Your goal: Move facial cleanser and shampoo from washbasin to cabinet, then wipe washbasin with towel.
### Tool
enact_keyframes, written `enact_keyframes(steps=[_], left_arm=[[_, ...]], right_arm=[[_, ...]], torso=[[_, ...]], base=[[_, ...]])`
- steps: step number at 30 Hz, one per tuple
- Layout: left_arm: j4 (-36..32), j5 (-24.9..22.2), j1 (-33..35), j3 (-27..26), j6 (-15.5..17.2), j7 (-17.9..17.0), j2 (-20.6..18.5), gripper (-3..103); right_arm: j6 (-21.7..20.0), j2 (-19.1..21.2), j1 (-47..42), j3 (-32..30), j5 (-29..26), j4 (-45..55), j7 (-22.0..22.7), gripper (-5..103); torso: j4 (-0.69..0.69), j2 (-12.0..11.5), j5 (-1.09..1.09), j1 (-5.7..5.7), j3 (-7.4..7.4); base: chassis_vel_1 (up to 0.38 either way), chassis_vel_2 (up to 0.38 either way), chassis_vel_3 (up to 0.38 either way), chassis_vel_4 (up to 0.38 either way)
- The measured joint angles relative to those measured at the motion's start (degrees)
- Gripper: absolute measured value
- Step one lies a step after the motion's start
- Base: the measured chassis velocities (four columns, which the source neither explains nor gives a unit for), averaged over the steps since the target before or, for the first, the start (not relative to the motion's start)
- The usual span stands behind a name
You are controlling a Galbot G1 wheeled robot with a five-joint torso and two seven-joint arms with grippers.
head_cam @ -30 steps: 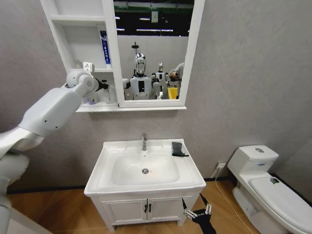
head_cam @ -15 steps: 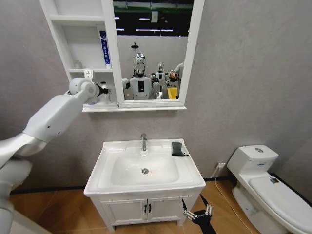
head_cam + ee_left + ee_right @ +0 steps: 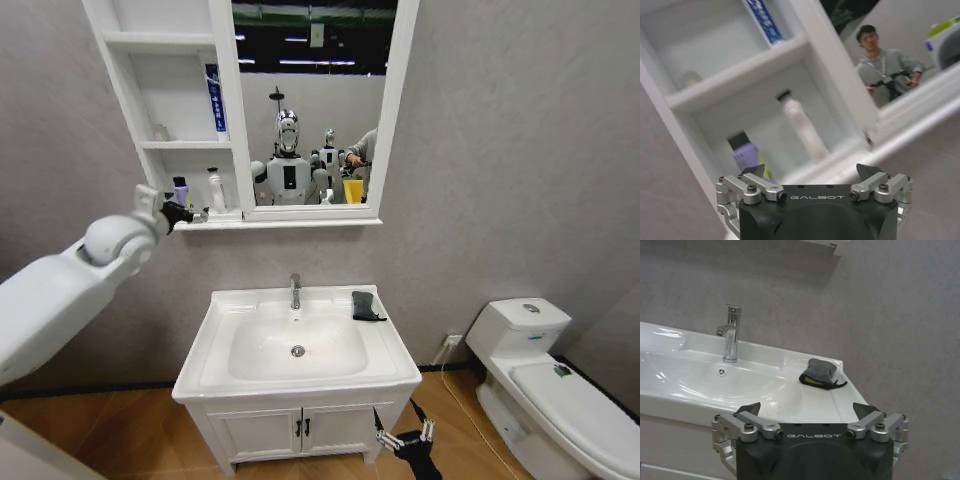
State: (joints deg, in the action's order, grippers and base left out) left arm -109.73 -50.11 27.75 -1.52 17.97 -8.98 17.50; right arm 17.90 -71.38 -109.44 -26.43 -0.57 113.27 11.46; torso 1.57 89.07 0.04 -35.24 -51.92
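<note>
Head view: white rectangular ceramic washbasin (image 3: 388, 345) with oval bowl and chrome tap (image 3: 296, 291) sat centred on a white two-door floor cupboard (image 3: 296, 432). Small dark grey folded towel (image 3: 365, 306) lay on the basin's rear right corner, right of the tap, clear of the bowl. On the wall above, the white open-shelf cabinet (image 3: 128, 100) joined to a framed mirror (image 3: 400, 110). Its lowest shelf held a white slim bottle with dark cap (image 3: 216, 190) and, to its left, a purple bottle with black cap (image 3: 180, 191), both upright and near each other. A blue-and-white tube (image 3: 212, 97) leaned in the shelf above.

Left claw (image 3: 181, 214) hovered just in front of the lowest shelf, below the purple bottle, holding nothing. Left wrist view: left claw fingers (image 3: 752, 172) spread wide, the two bottles visible beyond them, not touched.

Right claw (image 3: 405, 438) hung low, by the cupboard's right front corner. Right wrist view: right claw fingers (image 3: 749, 410) apart, empty, with the towel and tap well beyond.

White toilet (image 3: 545, 385) stood right of the basin.
</note>
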Motion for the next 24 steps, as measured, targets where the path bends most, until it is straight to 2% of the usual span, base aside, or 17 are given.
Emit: enact_keyframes(steps=[1,2,4,5,7,8,9,11,12,14,15,17,18,20,21,23,24], left_arm=[[0.0,0.0,0.0,0.0,0.0,0.0,0.0,100],[-1.01,-0.02,5.91,-1.14,-1.74,0.76,-0.23,100],[-3.58,-0.55,16.86,-5.53,-3.15,-0.32,1.97,100],[-3.58,-0.55,16.86,-5.53,-3.15,-0.32,1.97,100],[-5.89,-0.9,25.68,-11.64,-3.48,-3.28,4.62,100],[-7.34,-0.72,31.35,-15.19,-3.5,-5.33,6.73,100],[-7.34,-0.72,31.35,-15.19,-3.5,-5.33,6.73,100],[-10.03,1.0,42.74,-22.56,-3.69,-8.62,12.58,100],[-10.03,1.0,42.74,-22.56,-3.69,-8.62,12.58,100],[-11.34,4.08,51.84,-27.94,-3.93,-8.87,17.58,100],[-11.34,4.08,51.84,-27.94,-3.93,-8.87,17.58,100],[-13.32,8.83,60.61,-33.94,-4.81,-8.15,24.01,100],[-13.32,8.83,60.61,-33.94,-4.81,-8.15,24.01,100],[-15.76,13.0,66.92,-37.48,-5.51,-7.45,31.39,100],[-15.76,13.0,66.92,-37.48,-5.51,-7.45,31.39,100],[-18.48,19.05,72.76,-38.57,-7.07,-6.34,38.13,99],[-18.48,19.05,72.76,-38.57,-7.07,-6.34,38.13,99]], right_arm=[[0.0,0.0,0.0,0.0,0.0,0.0,0.0,100],[1.0,-1.11,-0.96,-1.14,-0.05,0.05,0.71,100],[1.43,-2.2,-1.6,-3.01,-1.37,0.91,2.28,100],[1.43,-2.2,-1.6,-3.01,-1.37,0.91,2.28,100],[0.66,-1.97,-0.59,-4.24,-2.82,1.85,3.02,100],[-0.42,-1.18,0.37,-5.38,-4.49,2.87,3.31,100],[-0.42,-1.18,0.37,-5.38,-4.49,2.87,3.31,100],[-3.52,1.9,2.46,-8.27,-10.03,5.39,3.58,100],[-3.52,1.9,2.46,-8.27,-10.03,5.39,3.58,100],[-6.22,5.79,4.24,-10.04,-15.4,6.77,4.04,100],[-6.22,5.79,4.24,-10.04,-15.4,6.77,4.04,100],[-9.55,11.01,7.61,-10.76,-22.12,7.42,4.77,100],[-9.55,11.01,7.61,-10.76,-22.12,7.42,4.77,100],[-12.96,15.07,12.34,-10.32,-27.39,6.86,5.47,100],[-12.96,15.07,12.34,-10.32,-27.39,6.86,5.47,100],[-18.03,18.75,18.53,-8.92,-33.7,4.85,5.98,100],[-18.03,18.75,18.53,-8.92,-33.7,4.85,5.98,100]], torso=[[0.0,0.0,0.0,0.0,0.0],[0.01,0.0,-0.03,0.0,-0.01],[0.18,0.0,-0.11,-0.01,-0.02],[0.18,0.0,-0.11,-0.01,-0.02],[0.15,-0.01,0.01,-0.01,-0.02],[0.1,-0.01,-0.04,-0.02,-0.02],[0.1,-0.01,-0.04,-0.02,-0.02],[0.09,-0.02,0.0,-0.03,-0.02],[0.09,-0.02,0.0,-0.03,-0.02],[0.08,-0.02,-0.06,-0.03,-0.02],[0.08,-0.02,-0.06,-0.03,-0.02],[0.07,-0.02,-0.01,-0.02,-0.02],[0.07,-0.02,-0.01,-0.02,-0.02],[0.06,-0.02,-0.05,-0.02,-0.02],[0.06,-0.02,-0.05,-0.02,-0.02],[0.07,-0.02,0.0,-0.02,-0.02],[0.07,-0.02,0.0,-0.02,-0.02]], base=[[0.0,0.0,0.0,0.0],[0.0,0.0,0.0,0.0],[0.0,0.0,0.0,0.0],[0.0,0.0,0.0,0.0],[-0.02,-0.013,-0.057,-0.025],[0.0,0.0,0.0,0.0],[0.0,0.0,0.0,0.0],[0.0,0.0,0.0,0.0],[0.0,0.0,0.0,0.0],[0.0,0.0,0.0,0.0],[0.0,0.0,0.0,0.0],[0.0,0.0,0.0,0.0],[0.0,0.0,0.0,0.0],[0.0,0.0,0.0,0.0],[0.0,0.0,0.0,0.0],[0.0,0.0,0.0,0.0],[0.0,0.0,0.0,0.0]])
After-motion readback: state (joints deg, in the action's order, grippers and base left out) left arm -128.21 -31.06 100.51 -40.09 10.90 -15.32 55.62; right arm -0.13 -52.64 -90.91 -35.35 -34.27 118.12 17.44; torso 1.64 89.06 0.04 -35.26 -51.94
